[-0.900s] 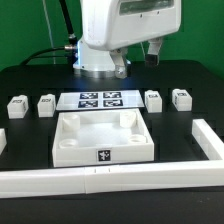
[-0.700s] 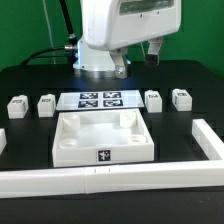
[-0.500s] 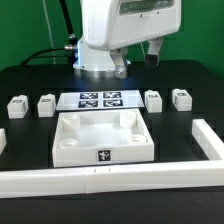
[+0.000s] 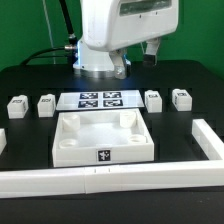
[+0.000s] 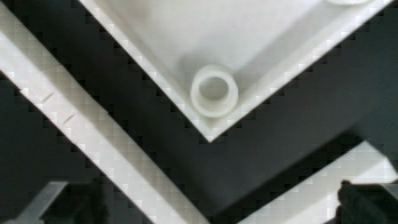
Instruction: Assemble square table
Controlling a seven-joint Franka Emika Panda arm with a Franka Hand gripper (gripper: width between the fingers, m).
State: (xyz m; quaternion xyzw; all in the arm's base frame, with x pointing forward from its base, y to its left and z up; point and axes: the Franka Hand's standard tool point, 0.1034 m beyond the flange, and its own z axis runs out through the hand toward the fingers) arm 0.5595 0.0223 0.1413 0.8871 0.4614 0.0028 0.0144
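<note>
1. Beneath the wrist, the pincer (image 5: pixel 205 200) stands spread wide, its fingertips (image 5: pixel 356 195) holding and touching nothing.
2. The square table top (image 4: pixel 70 150) lies below the pincer, well apart from it.
3. The wrist view shows one corner socket (image 5: pixel 214 92) up close. Only the exterior view shows the edge tag (image 4: pixel 103 156) and the four leg posts (image 4: pixel 46 103) flanking the marker board (image 4: pixel 100 100).

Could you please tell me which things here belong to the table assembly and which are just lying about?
For the job: square table top; four leg posts.
Just lying about: marker board; long white rail.
</note>
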